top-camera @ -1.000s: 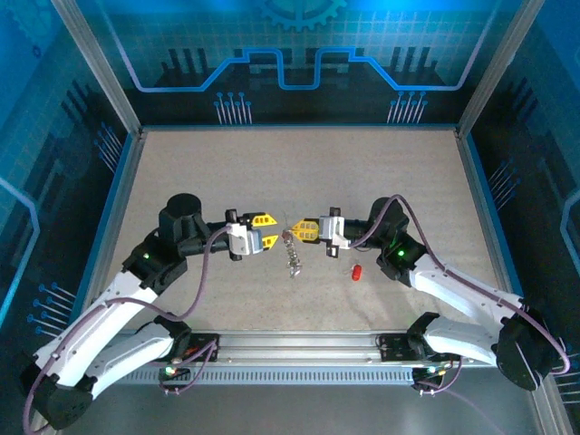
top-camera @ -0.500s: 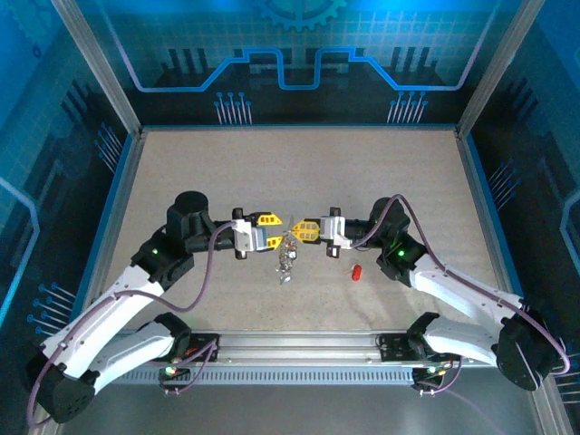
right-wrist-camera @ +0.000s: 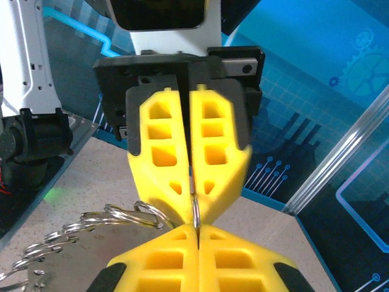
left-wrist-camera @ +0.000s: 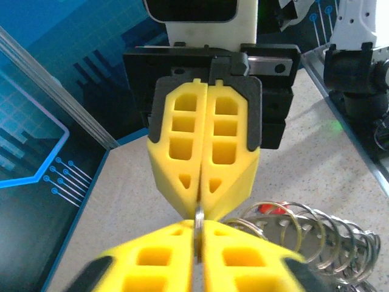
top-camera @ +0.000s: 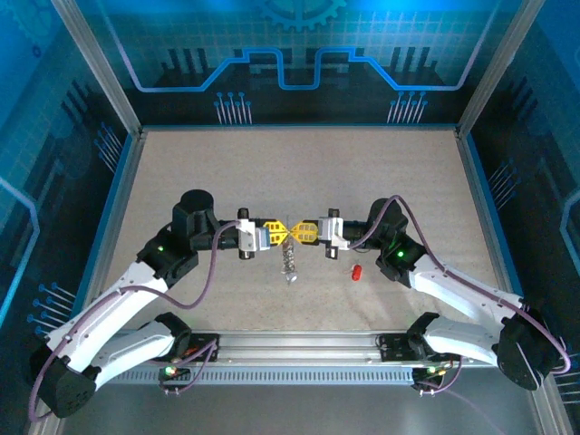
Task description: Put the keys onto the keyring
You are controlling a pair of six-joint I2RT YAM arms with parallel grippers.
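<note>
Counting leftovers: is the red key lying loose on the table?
Yes, the red key lies on the table, with nothing gripping it.

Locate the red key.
In the top view, the red key lies on the table right of centre, beside the right arm, right of the dangling keyring.
</note>
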